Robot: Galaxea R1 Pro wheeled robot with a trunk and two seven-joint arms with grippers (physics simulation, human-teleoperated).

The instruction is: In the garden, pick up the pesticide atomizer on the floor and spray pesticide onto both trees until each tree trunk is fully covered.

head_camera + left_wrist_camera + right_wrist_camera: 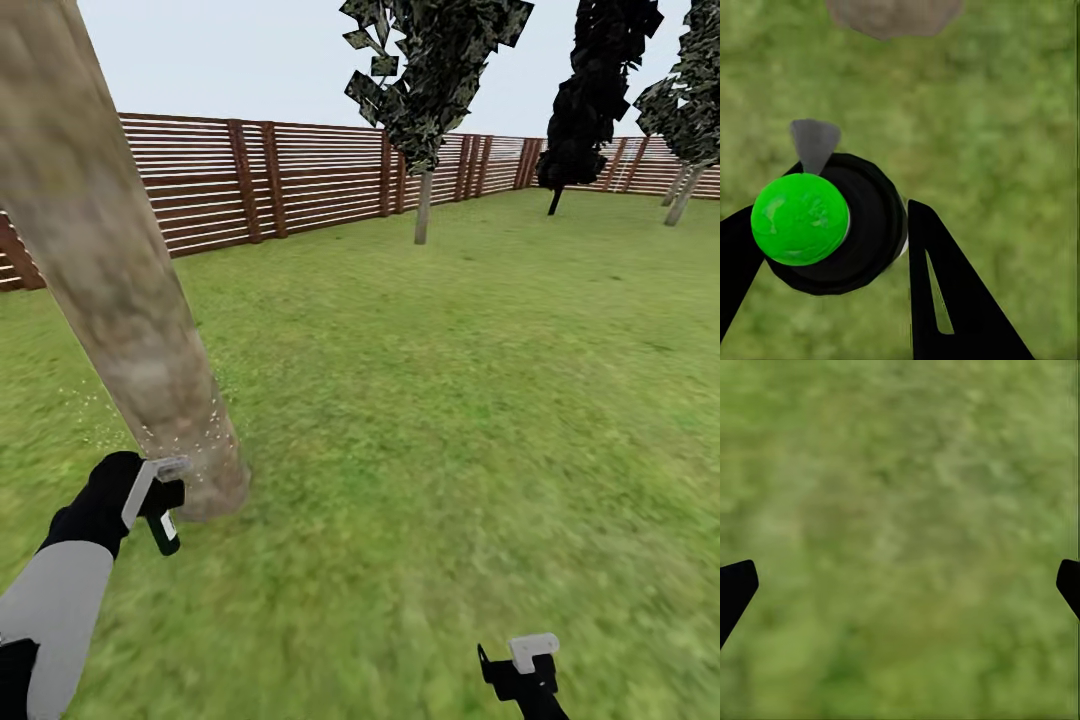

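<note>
A thick pale grey-brown tree trunk [110,270] leans across the left of the head view, its flared base on the lawn. Fine white pesticide specks [196,440] dot the bark near the base and the air beside it. My left gripper [158,492] is shut on the pesticide atomizer [164,528], a small dark bottle with a pale label, held right beside the trunk's base. In the left wrist view, the atomizer [832,225] shows a bright green round top, clamped in my left gripper [832,244], with the trunk base [892,15] just beyond. A second tree [423,205] stands far back by the fence. My right gripper [525,662] hangs low, open [900,585] over grass.
Green lawn [450,400] spreads ahead and to the right. A reddish-brown slat fence [300,175] runs along the back. A near-black narrow tree [590,100] and another pale-trunked tree [685,195] stand at the far right.
</note>
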